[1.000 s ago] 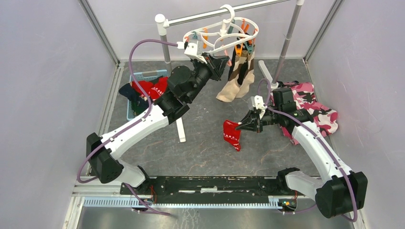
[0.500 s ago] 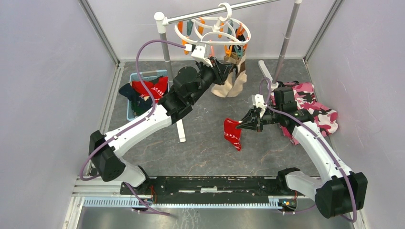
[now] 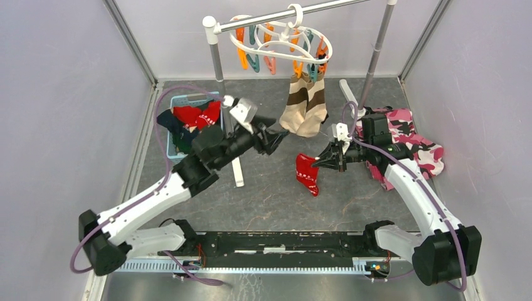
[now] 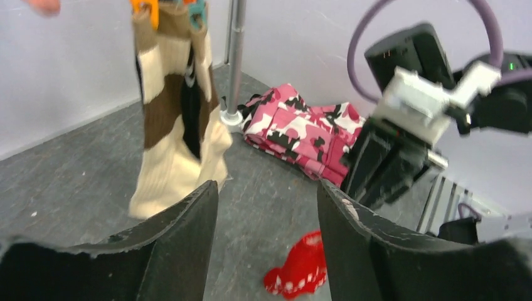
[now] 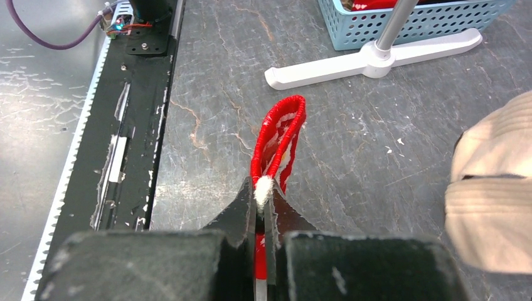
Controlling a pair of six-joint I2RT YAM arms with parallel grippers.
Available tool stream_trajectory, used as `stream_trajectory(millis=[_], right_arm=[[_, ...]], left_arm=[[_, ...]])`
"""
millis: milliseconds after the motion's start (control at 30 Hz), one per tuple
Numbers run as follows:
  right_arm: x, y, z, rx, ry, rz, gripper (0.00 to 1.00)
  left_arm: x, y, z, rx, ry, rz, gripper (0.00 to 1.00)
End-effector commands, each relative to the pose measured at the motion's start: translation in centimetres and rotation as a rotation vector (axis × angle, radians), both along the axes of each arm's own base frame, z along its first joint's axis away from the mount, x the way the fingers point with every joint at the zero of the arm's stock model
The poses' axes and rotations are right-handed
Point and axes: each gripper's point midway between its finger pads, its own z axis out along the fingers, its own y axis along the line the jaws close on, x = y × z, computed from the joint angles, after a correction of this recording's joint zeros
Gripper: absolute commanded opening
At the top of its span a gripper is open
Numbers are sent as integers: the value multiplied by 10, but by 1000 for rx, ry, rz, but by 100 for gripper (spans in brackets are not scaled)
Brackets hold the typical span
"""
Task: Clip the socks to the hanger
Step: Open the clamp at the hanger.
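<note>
Left arm has dropped back from the hanger (image 3: 273,55). The left gripper (image 3: 276,135) has let go and its jaws are apart, empty. The striped beige sock (image 3: 304,106) stays clipped, up and beyond that pincer.

Right side unchanged: the right gripper (image 3: 313,164) is clamped on one end of the red sock (image 3: 307,177). The sock dangles below the tips, long axis near vertical. Can't tell if the low end touches the floor.

From the right pincer the hanger is up, farther out and slightly left. Free clips (image 3: 251,56) are on the ring's left side, nearer the left pincer.

My read: right arm lifts the sock, left arm works a clip.

Spare socks (image 3: 194,116) are in the blue basket (image 3: 188,99), left of the left pincer.
</note>
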Motion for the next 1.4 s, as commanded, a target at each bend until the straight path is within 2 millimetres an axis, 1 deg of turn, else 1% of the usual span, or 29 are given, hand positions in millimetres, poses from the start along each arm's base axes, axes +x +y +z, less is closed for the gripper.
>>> stream_trajectory(millis=[0, 33, 100, 133, 200, 300, 400, 467, 533, 567, 633, 700, 867, 967, 1067, 1133, 1167, 1200, 1233, 1300, 1367], right_arm=[[16, -1, 16, -6, -65, -14, 0], [19, 0, 20, -6, -75, -18, 0], [33, 1, 33, -7, -92, -65, 0], [44, 1, 40, -13, -121, -105, 0], [62, 5, 56, -3, -162, -173, 0], [83, 18, 79, 17, -205, -249, 0], [100, 38, 91, 27, -211, -302, 0], [110, 52, 98, 32, -204, -344, 0], [125, 61, 98, 27, -197, -417, 0], [133, 62, 97, 29, -185, -458, 0], [151, 58, 96, 31, -161, -555, 0], [163, 51, 94, 27, -151, -640, 0], [182, 30, 91, 31, -140, -802, 0], [188, 20, 88, 39, -116, -843, 0], [196, 3, 85, 47, -86, -894, 0], [200, -9, 86, 52, -79, -921, 0], [203, -14, 92, 74, -96, -933, 0], [204, -18, 93, 78, -96, -938, 0], [205, -22, 93, 80, -97, -946, 0], [206, -29, 94, 86, -94, -955, 0], [208, -34, 93, 92, -86, -961, 0]], left_arm=[[-18, 27, -23, 39, -116, -11, 68], [-20, 36, -30, 25, -121, 14, 69], [-23, 53, -41, -11, -134, 65, 72], [-25, 60, -45, -27, -139, 79, 74], [-24, 75, -52, -60, -144, 139, 77], [-22, 96, -47, -116, -155, 223, 81], [-18, 112, -45, -146, -154, 295, 82], [-17, 118, -45, -163, -156, 320, 82], [-17, 121, -47, -165, -155, 329, 82], [-18, 122, -47, -167, -155, 332, 82], [-19, 123, -48, -174, -153, 331, 82], [-21, 124, -47, -186, -152, 324, 82], [-23, 122, -37, -207, -154, 308, 82], [-23, 117, -28, -230, -151, 284, 83], [-21, 111, -17, -263, -144, 260, 83], [-17, 106, -11, -280, -135, 239, 83], [-15, 104, -6, -296, -133, 226, 83], [-14, 100, 1, -318, -128, 203, 83], [-10, 98, 3, -337, -118, 196, 84], [-4, 97, 12, -395, -111, 181, 88], [8, 92, 16, -442, -80, 172, 93]])
